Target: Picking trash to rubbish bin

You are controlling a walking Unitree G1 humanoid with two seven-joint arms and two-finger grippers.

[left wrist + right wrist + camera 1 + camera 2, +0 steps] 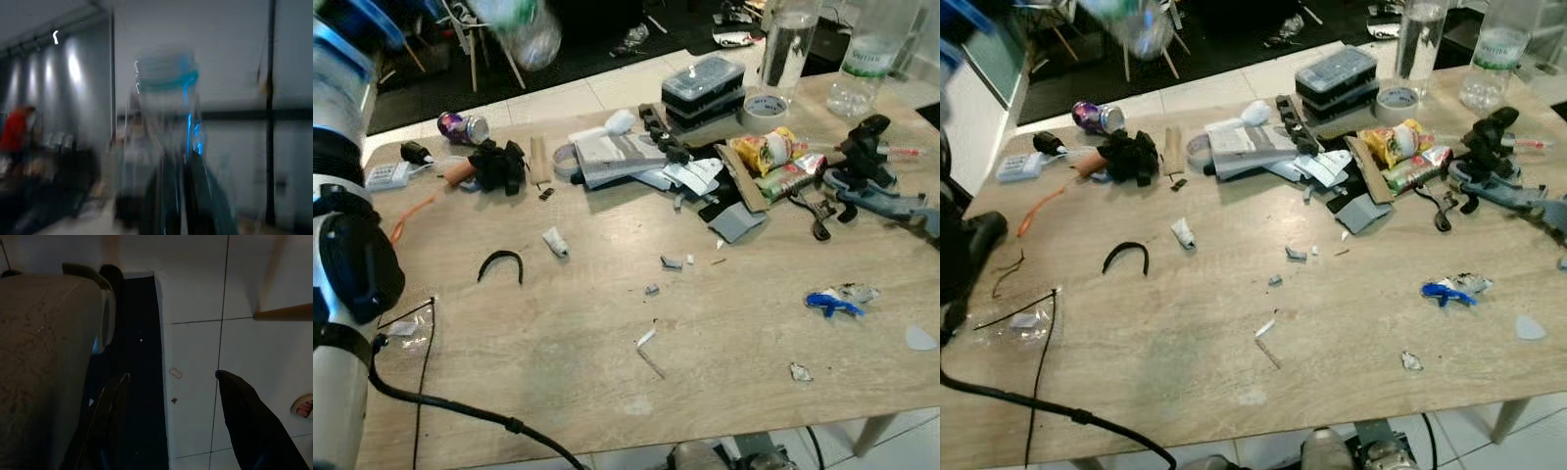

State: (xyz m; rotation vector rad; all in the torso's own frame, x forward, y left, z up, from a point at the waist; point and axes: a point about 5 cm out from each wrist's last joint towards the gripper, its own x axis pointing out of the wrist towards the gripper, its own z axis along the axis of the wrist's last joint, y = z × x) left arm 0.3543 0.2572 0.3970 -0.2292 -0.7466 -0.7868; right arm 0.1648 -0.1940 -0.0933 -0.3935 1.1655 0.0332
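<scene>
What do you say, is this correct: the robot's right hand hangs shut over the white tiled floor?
Not quite. The right hand hangs open, not shut. The right wrist view shows its two black fingers spread well apart, with nothing between them, over the white tiled floor.

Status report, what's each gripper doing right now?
Left gripper shut on clear bottle, raised. Right gripper open, idle over floor. Scraps on table.
</scene>
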